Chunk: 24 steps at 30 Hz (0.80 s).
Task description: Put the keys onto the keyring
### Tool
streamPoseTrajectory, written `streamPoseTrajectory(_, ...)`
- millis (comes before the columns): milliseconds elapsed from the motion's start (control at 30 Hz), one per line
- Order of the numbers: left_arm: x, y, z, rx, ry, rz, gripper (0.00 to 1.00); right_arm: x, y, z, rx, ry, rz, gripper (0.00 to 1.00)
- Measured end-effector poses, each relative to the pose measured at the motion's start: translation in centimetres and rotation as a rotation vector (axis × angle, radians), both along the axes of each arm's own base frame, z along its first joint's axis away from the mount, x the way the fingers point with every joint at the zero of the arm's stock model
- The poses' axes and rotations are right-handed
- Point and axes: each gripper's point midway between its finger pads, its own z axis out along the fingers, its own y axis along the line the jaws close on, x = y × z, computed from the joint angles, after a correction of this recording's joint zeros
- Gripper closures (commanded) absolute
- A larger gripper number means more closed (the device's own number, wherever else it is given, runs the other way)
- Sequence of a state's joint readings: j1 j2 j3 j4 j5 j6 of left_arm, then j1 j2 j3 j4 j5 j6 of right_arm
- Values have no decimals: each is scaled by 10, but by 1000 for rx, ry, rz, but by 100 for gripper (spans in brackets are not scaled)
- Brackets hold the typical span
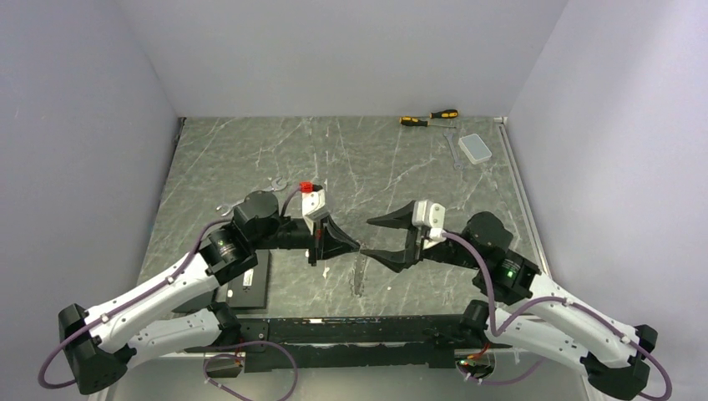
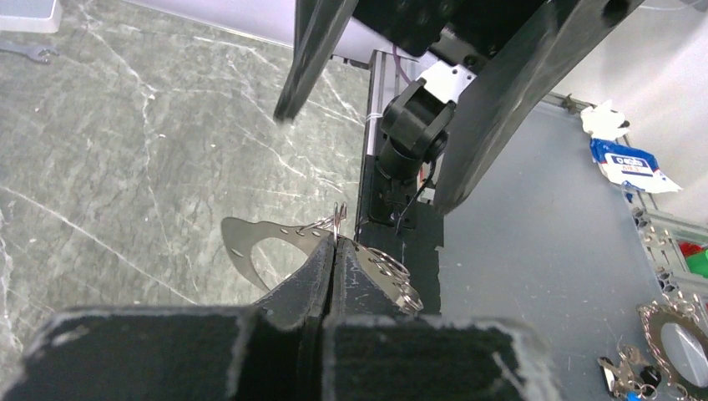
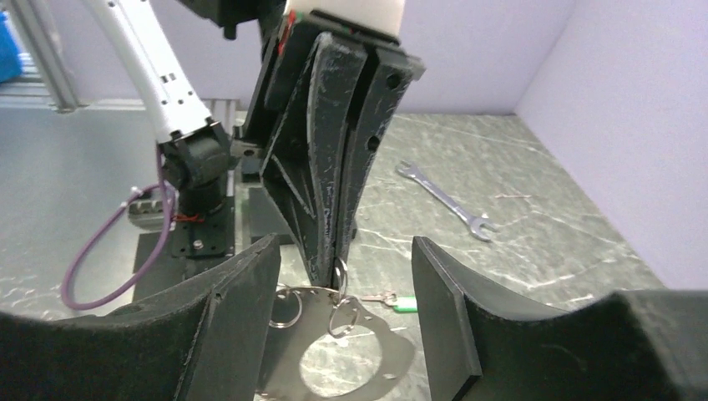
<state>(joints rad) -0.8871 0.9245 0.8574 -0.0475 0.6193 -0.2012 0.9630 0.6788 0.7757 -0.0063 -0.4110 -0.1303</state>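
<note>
Keyring [image 3: 334,338] first: it hangs well above the marble table [image 1: 250,159], pinched at its rim by the left gripper [image 2: 336,251], whose fingers are pressed together on it (small split rings [image 3: 288,307] dangle from it). Facing it, the right gripper [image 1: 370,236] stands with fingers apart, holding nothing. A green-headed key [image 3: 402,303] lies on the table beneath, a wrench [image 3: 442,199] beyond.

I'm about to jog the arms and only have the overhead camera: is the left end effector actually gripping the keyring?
Observer: Yes. The left wrist camera shows the left end effector shut on the keyring, pinching its thin rim.
Operator: And the right one?
Observer: The right end effector is open, near the keyring without gripping it.
Operator: Where's the key?
Observer: The right wrist camera shows the green-headed key just past the keyring, held by neither end effector.
</note>
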Motion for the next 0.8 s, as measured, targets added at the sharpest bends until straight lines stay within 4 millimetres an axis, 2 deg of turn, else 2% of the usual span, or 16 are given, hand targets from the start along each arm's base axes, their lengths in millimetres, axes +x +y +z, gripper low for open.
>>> streamPoseTrajectory(233,5,4,-8,-17,13,53,100,9,-21,10,65,-27,-117,33)
streamPoseTrajectory(467,5,13,-2,-36,-4,93,100,44,-35,9,110,20,-331,29)
streamPoseTrajectory(633,3,27,-2,-21,-2,143,100,76,-29,-18,42,112,-468,29)
streamPoseTrajectory(800,9,57,-4,12,-9,286,100,92,-11,-54,-75,216,-505,30)
